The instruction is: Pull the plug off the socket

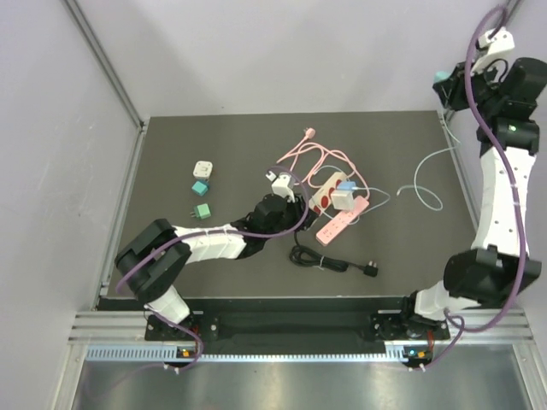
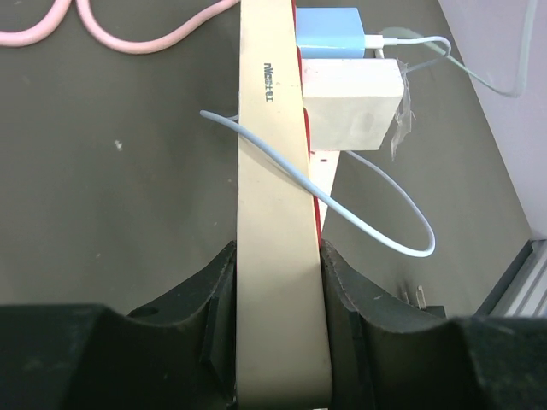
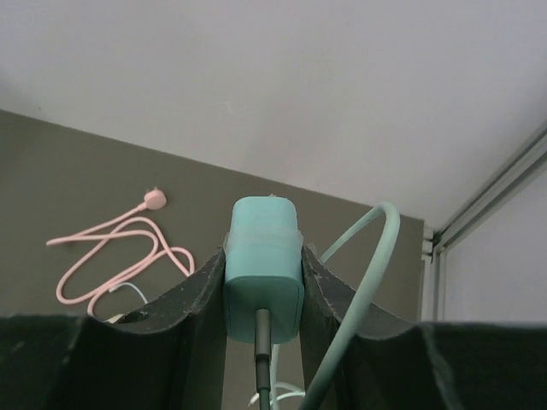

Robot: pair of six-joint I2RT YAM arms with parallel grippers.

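Note:
My left gripper point(image 2: 278, 249) is shut on the near end of a cream power strip with a red side point(image 2: 272, 154), which is held up off the dark table. A white adapter point(image 2: 352, 102) and a blue adapter point(image 2: 330, 32) are plugged into its right side. A pale cable point(image 2: 376, 222) loops across the strip. In the top view the left gripper point(image 1: 297, 198) sits at the strip point(image 1: 323, 190). My right gripper point(image 3: 263, 254) is shut on a teal plug point(image 3: 263, 256) with a teal cable point(image 3: 363, 265). It is raised high at the far right point(image 1: 444, 83), well clear of the strip.
A pink power strip point(image 1: 342, 224) and a black cord point(image 1: 329, 260) lie in front of the cream strip. A pink cable point(image 1: 312, 154) coils behind it. Three small adapters point(image 1: 202, 188) sit on the left. A white cable point(image 1: 425, 184) lies on the right.

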